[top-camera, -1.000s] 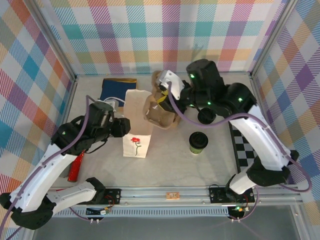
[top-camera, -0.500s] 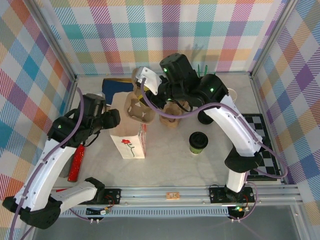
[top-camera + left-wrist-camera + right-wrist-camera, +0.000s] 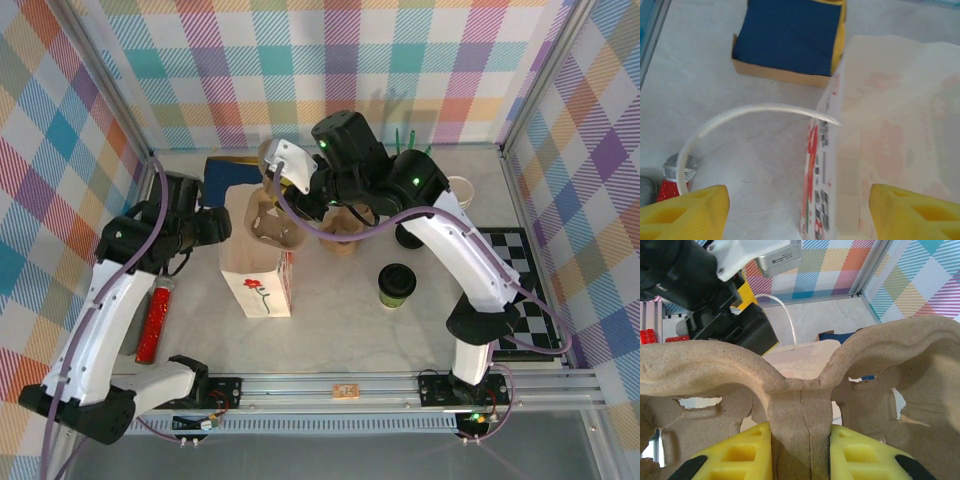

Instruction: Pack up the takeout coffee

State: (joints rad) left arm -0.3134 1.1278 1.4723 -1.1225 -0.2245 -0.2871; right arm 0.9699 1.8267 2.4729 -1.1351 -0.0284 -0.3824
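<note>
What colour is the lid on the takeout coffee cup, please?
Black; the lid shows best in the top external view.

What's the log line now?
right end effector: grips brown pulp cup carrier over white paper bag; left end effector: open; black-lidded green paper cup: unpacked

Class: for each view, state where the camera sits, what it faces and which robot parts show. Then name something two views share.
Top external: above and behind the arms, looking down on the table; left arm and right arm both show.
Left wrist: on the left arm, looking down at the paper bag and blue box; its yellow fingers stand apart.
Right wrist: on the right arm, facing the left arm; its yellow fingers clamp the cup carrier.
Shared: top and left wrist views both show the paper bag and blue box.
</note>
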